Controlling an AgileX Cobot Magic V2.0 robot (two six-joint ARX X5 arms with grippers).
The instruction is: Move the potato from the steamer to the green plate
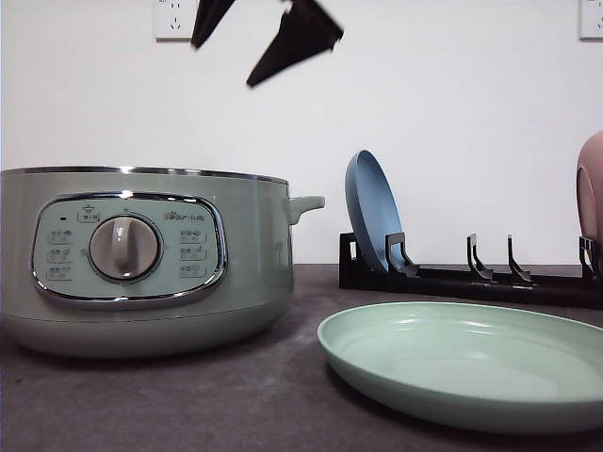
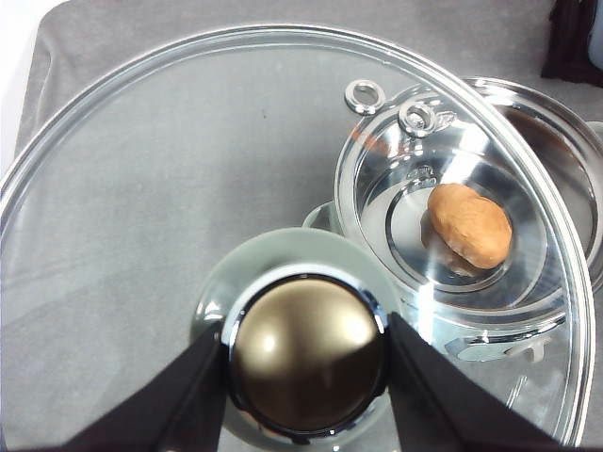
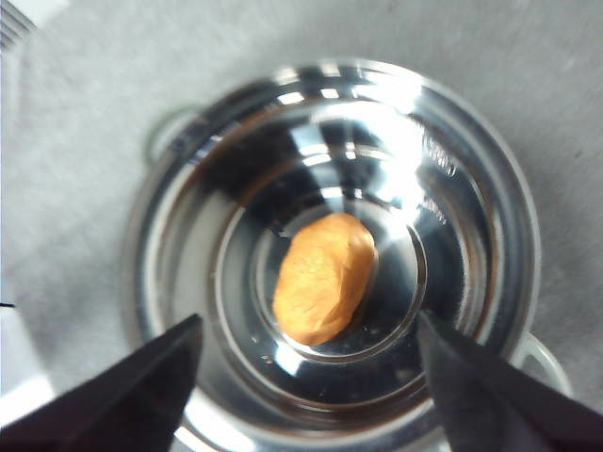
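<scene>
The sage-green steamer [image 1: 254, 254] stands uncovered at the left of the table. The orange-brown potato [image 3: 325, 278] lies on the shiny bottom of the steamer's bowl [image 3: 471, 188]. My right gripper [image 3: 309, 322] hangs open high above it, a dark finger on either side. Its fingers [image 1: 292, 42] show at the top of the front view. My left gripper [image 2: 306, 377] is shut on the knob [image 2: 306, 358] of the glass lid [image 2: 141, 188], held in the air beside the steamer. Through the lid I see the potato [image 2: 469, 224]. The green plate [image 1: 471, 363] lies empty at the front right.
A black dish rack [image 1: 471, 278] stands behind the green plate. It holds a blue plate [image 1: 372, 207] upright and a pink plate [image 1: 592, 188] at the right edge. A white wall closes off the back.
</scene>
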